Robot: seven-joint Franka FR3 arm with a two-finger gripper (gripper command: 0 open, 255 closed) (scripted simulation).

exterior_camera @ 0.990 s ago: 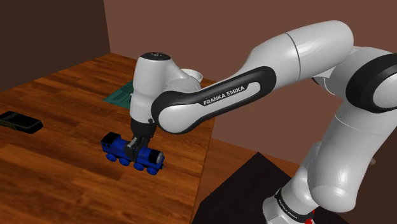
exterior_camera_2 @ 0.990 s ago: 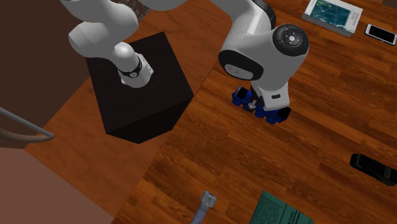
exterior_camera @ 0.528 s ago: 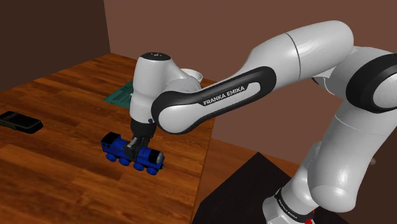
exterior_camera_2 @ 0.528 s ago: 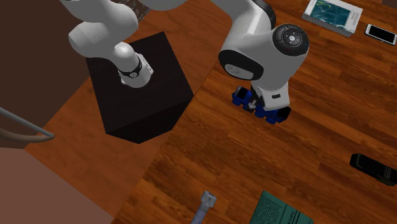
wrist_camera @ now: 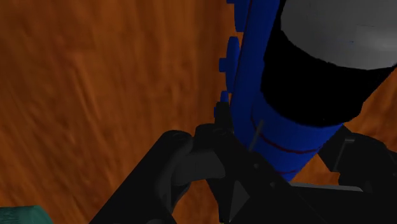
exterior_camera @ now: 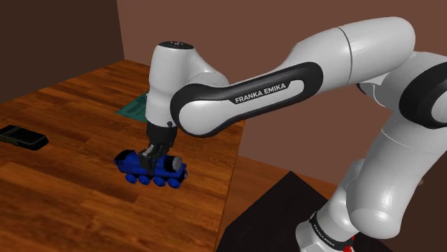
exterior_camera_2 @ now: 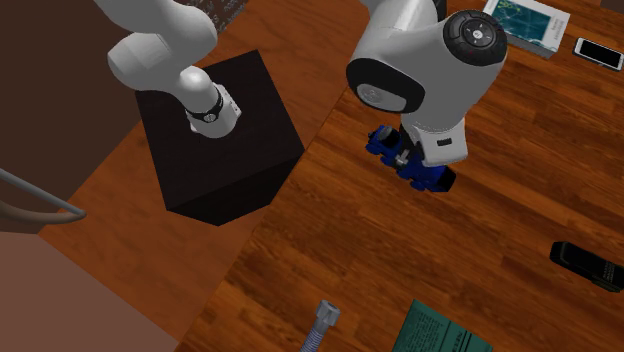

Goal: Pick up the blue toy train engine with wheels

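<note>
Train engine (exterior_camera: 147, 169), blue with a black boiler and a pale grey nose, is close to the desk (exterior_camera: 64, 207) edge that faces the stand (exterior_camera_2: 215, 140). Its long axis runs about square to that edge and is tilted, the nose end higher than the cab end. The grey nose points toward the edge and the stand, and the cab end points inward across the wood. A row of blue wheels shows along its lower side in the shoulder view. Whether they touch the desk I cannot tell.

The gripper (exterior_camera: 153, 157) comes down on the engine from above and grips it across the middle of the body, its jaws closed in against the blue flanks. In the wrist view the boiler and nose stretch away from between the black fingers (wrist_camera: 210, 159).

The white arm (exterior_camera: 251, 97) arches from the stand over the desk edge to the engine.

Farther along the desk a green book (exterior_camera: 135, 107) lies flat, and a short ribbed tube (exterior_camera_2: 322, 325) rests near the stand-side edge. In the opposite direction along the desk lie a pale book (exterior_camera_2: 525, 20) and, just beside it, a white phone (exterior_camera_2: 598, 52). A flat black device (exterior_camera: 21, 137) lies well inward from the engine.
</note>
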